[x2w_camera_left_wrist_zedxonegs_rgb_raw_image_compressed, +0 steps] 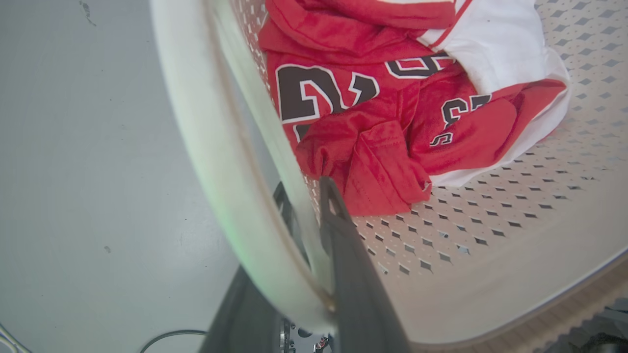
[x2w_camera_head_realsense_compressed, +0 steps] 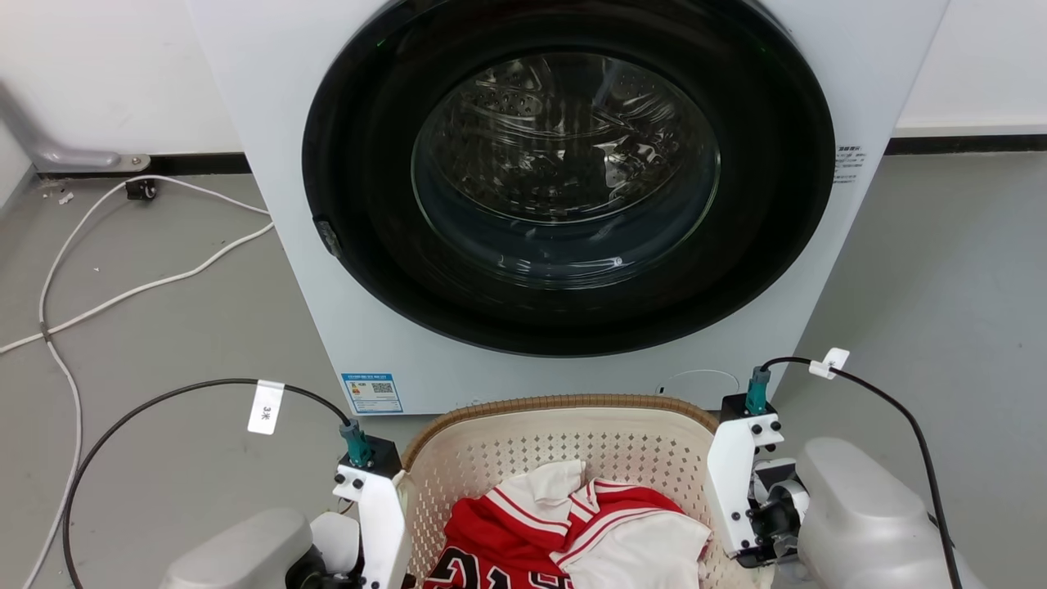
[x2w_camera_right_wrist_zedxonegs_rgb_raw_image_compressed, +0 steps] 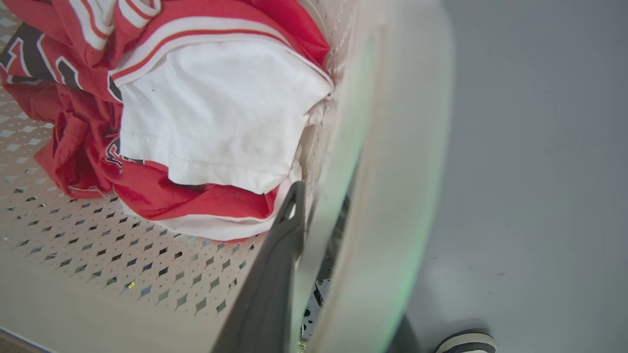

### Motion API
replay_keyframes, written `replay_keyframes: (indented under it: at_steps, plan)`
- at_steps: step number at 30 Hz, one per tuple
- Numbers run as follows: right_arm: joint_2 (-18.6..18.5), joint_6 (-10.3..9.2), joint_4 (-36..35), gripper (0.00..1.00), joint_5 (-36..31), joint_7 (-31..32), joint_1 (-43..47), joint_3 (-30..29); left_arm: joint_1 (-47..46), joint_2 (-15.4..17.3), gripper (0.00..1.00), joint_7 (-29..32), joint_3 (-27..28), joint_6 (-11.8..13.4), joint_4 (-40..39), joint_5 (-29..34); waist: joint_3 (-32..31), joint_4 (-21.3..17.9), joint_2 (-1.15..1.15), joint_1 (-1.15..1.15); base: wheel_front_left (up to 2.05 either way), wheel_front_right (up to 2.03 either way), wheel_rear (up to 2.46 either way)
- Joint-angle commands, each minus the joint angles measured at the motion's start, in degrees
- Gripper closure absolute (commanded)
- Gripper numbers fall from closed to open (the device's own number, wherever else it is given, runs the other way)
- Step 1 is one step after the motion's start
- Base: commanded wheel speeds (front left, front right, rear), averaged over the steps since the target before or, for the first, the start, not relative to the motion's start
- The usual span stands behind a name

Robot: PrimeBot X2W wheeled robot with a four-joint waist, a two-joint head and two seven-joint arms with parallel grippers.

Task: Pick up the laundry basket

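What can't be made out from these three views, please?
Head view: the bottom edge cuts the laundry basket short; the sticker on the washer is too small to read.
Left wrist view: the blurred basket wall hides most of the outer finger of the left gripper, so its grip is unclear.
Right wrist view: likewise for the right gripper; a dark shape is cut off at the bottom edge.

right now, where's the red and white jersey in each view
Head view: the red and white jersey is at the bottom centre, lying in the laundry basket.
Left wrist view: upper middle to upper right, on the basket's perforated floor.
Right wrist view: upper left, bunched against the basket's side wall.
Shared landmark: the basket's perforated cream plastic, next to the jersey in all three.
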Motion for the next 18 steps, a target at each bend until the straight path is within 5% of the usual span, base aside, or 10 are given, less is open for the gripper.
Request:
replay_keyframes:
  at_steps: [1,18]
  plan:
    - [0.2,0.02,-0.1,1.0,0.1,-0.2,-0.5,0.2,0.8,-0.7,1.0,0.0,-0.1,-0.8,-1.0,0.6,0.0,0.0,0.0,0.0,0.0,0.0,0.0]
    - [0.2,0.02,-0.5,1.0,2.1,-0.6,-0.4,2.0,0.6,-0.8,1.0,0.5,-0.1,-0.8,-0.9,0.9,0.2,0.0,0.0,0.0,0.0,0.0,0.0]
